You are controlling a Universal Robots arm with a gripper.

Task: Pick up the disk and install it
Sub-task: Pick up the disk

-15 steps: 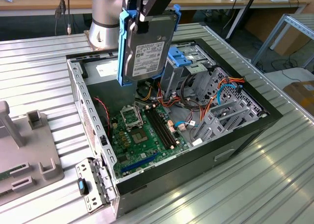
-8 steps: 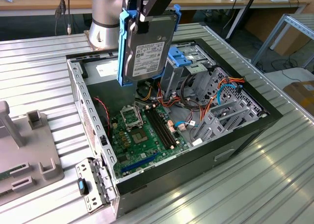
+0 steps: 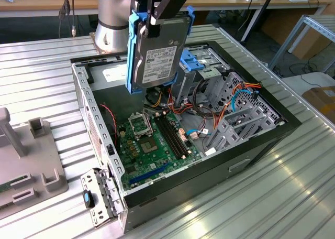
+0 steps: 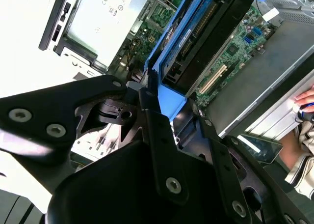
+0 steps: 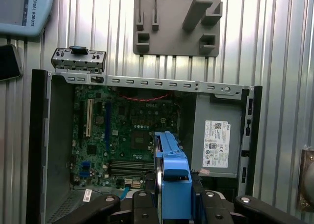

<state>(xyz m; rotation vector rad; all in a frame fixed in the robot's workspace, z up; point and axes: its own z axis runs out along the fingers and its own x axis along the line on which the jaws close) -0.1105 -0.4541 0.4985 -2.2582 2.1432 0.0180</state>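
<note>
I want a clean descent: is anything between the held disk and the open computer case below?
Nothing visible. The gripper holds the disk upright over the case, whose side is off; only air separates them. Orange cables lie toward the exterior view's right.

Blue-framed disk [image 3: 157, 53] upright, aloft, clamped

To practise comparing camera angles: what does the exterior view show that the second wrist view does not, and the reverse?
Exterior view: the disk's white label, the grey fixture, the arm's base. Second wrist view: a person's hand beside the computer case. Both: the disk in its blue bracket, held above that open case, and the green motherboard.
</note>
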